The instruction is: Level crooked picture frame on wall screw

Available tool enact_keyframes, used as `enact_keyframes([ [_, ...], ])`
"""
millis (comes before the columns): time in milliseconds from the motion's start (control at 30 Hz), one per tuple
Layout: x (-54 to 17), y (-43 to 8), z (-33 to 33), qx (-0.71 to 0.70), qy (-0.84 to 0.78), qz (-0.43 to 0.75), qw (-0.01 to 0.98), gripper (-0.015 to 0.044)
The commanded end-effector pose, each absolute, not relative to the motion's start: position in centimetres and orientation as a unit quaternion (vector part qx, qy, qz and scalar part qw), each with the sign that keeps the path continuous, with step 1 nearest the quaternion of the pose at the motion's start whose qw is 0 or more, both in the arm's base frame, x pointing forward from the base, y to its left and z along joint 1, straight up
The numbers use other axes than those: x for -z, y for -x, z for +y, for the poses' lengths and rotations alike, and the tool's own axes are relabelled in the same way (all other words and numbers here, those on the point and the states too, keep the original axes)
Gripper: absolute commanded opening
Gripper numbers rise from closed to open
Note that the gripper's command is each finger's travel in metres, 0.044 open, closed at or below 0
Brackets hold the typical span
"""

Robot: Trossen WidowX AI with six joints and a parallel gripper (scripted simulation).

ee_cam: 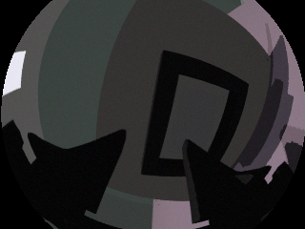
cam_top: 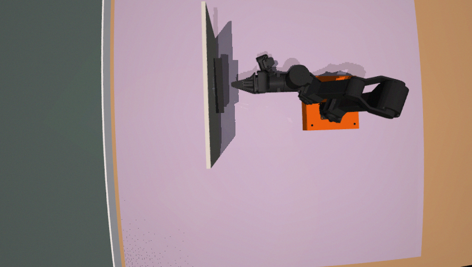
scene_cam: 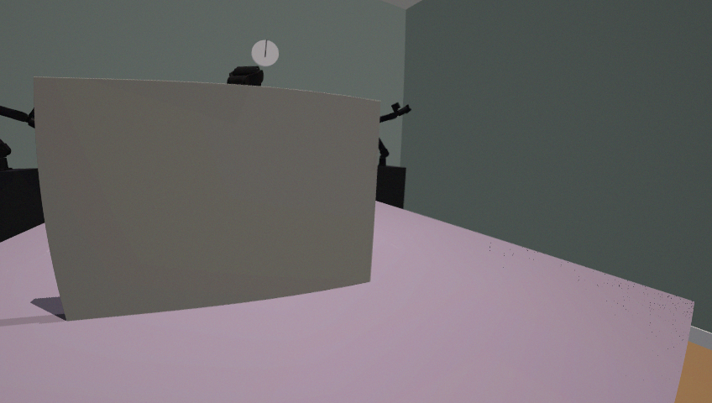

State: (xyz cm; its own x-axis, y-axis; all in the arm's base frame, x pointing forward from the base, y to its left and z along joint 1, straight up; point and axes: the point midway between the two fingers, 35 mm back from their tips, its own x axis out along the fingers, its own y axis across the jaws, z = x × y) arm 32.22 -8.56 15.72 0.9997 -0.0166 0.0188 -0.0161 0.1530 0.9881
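The black picture frame (cam_top: 219,94) (ee_cam: 161,110) hangs on the robot's side of an upright grey panel (cam_top: 204,99) (scene_cam: 200,199) (ee_cam: 125,86). In the wrist view its outline leans and its top bar slopes down to the right; the curved lens and turned camera leave its true tilt unclear. The screw and notched strip are hidden. My gripper (cam_top: 232,84) (ee_cam: 155,139) is open and empty, pointing at the frame. The top view shows a small gap between fingertips and frame. In the wrist view the right finger overlaps the frame's lower bar. The panel hides the frame in the exterior view.
The orange base plate (cam_top: 331,123) lies under the arm. The pink table top (cam_top: 298,198) (scene_cam: 449,324) surrounds the panel. A round clock (scene_cam: 264,53) is on the far wall, and parts of other black arms (scene_cam: 14,113) show beyond the panel's sides.
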Motion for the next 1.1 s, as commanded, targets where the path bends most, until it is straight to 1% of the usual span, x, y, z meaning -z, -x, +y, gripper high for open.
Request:
enact_keyframes([
  [0,-15.6,-32.8,-8.6,0.003,-0.653,-0.012,0.757,0.0260],
  [600,-15.6,-35.7,-8.6,0.002,-0.654,-0.013,0.757,0.0260],
  [1067,-15.6,-35.8,-8.6,0.002,-0.654,-0.013,0.757,0.0260],
])
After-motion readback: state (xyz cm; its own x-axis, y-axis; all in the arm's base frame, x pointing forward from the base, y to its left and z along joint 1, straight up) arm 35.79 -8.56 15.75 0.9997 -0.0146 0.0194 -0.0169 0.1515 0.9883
